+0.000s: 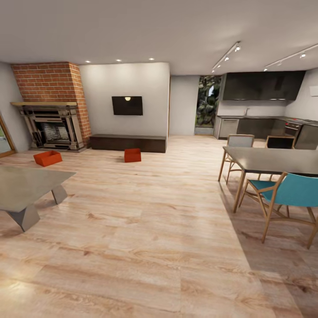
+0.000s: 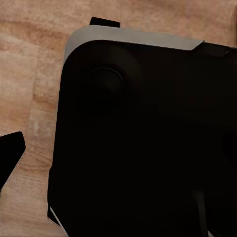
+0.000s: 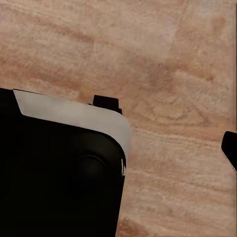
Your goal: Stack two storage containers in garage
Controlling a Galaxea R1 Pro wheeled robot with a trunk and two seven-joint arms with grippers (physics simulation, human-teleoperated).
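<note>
In the head view, two orange-red storage containers rest on the living room's light wood plank floor (image 1: 159, 229), far ahead. One container (image 1: 47, 158) lies in front of the brick fireplace (image 1: 52, 128). The other container (image 1: 132, 155) stands by the low dark bench (image 1: 128, 142) under the black wall TV (image 1: 127, 105). Both wrist views look down at planks and my black base (image 2: 143, 143). A dark fingertip (image 2: 11, 157) of the left gripper sits at the picture's edge, as does a fingertip (image 3: 230, 148) of the right gripper, so the jaws stand wide with nothing held.
A grey low table (image 1: 26, 187) stands at the near left. At the right are a dark dining table (image 1: 274, 160) and a teal chair (image 1: 291, 192), with more chairs behind. A kitchen (image 1: 260, 126) lies at the back right. Open plank floor runs between me and the containers.
</note>
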